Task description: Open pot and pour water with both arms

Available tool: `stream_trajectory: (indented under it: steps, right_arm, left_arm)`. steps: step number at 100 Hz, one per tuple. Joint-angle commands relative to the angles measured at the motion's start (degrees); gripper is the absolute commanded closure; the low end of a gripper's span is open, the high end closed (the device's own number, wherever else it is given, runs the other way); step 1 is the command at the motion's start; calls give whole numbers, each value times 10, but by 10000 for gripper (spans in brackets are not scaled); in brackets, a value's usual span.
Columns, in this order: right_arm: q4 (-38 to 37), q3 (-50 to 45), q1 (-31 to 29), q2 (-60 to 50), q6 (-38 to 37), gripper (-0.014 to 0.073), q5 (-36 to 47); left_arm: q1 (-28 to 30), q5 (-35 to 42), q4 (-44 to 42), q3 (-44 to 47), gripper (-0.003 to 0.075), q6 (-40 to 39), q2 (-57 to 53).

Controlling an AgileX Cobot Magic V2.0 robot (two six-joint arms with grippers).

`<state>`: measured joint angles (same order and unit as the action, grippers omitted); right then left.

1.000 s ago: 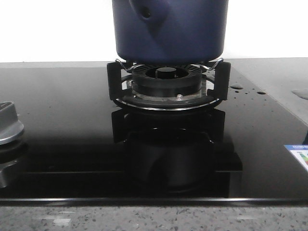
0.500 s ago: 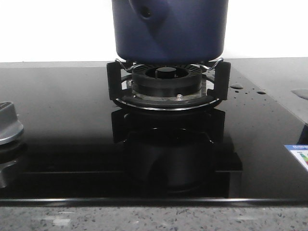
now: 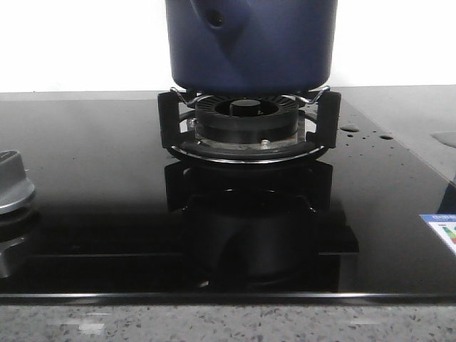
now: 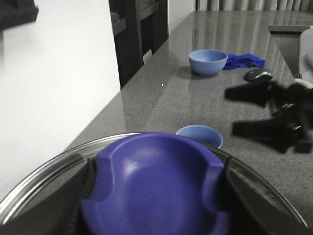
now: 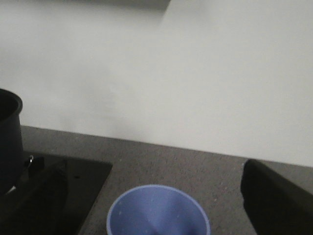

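Left tool (image 4: 157,196): dark fingers (image 4: 84,192) sit tight against both flanks of the purple-blue moulded knob (image 4: 156,181), so it's clamped on the knob of the round glass lid with steel rim (image 4: 44,171). Lid fills the lower part of the left wrist view, grey stone tabletop (image 4: 161,103) visible beyond it.

Right tool (image 5: 156,196): jaws spread wide, holding nothing. Small light-blue plastic cup (image 5: 158,215) sits between the two blurred fingers (image 5: 281,200), upright, mouth up. No contact visible. The same tool shows in the left wrist view as two black prongs (image 4: 231,110), apart from each other, with the cup (image 4: 199,134) just beside the lid rim.

Large dark navy-blue round pot (image 3: 251,44): stands on the black pan supports (image 3: 167,117) over the black ringed burner (image 3: 248,117), centre of the black glass hob (image 3: 92,178). Handle mount with round hole faces front-left. Pot top is cut off in the front view; right wrist view catches only its dark rim and side (image 5: 10,132).

Further out:
- silver control knob (image 3: 11,182) at hob's left edge
- water droplets (image 3: 350,128) on the glass to the right of the burner
- colour label (image 3: 442,231) at hob's right edge
- light-blue bowl (image 4: 208,61), blue cloth (image 4: 244,61) and dark computer mouse (image 4: 257,74) far along the tabletop
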<state>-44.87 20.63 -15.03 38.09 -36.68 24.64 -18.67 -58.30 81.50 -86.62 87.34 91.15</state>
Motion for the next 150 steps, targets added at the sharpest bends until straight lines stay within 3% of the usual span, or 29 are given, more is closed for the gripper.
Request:
stream_trajectory:
  steps: [1,7,14,21,31,53,98,104,124,150]
  right_arm:
    - [5,14,11,-38,0,-51,17]
    - [5,14,22,-64,-1,-18,-1]
    - [5,14,37,-92,-2,93,-27]
    - [5,14,50,-120,-10,299,-59]
    - [5,14,63,-153,-11,670,-97]
    - [5,14,67,-190,-11,658,-138]
    - [5,14,67,-192,-19,658,-132]
    - [5,14,67,-192,-20,658,-131]
    - [5,14,67,-192,-26,658,-128]
    - [5,14,67,-192,-26,658,-131]
  left_arm:
    - [-12,6,67,-22,530,12,-6]
    - [-19,6,73,-22,530,20,9]
    - [-27,7,75,-22,530,33,25]
    - [-36,13,76,-22,530,34,40]
    - [-43,24,78,-22,530,34,59]
    - [-43,42,87,-22,530,45,81]
    - [-43,58,88,-22,526,58,82]
    - [-43,68,88,-22,490,58,82]
    - [-43,77,91,-22,201,58,82]
    - [-39,47,131,-24,185,57,60]
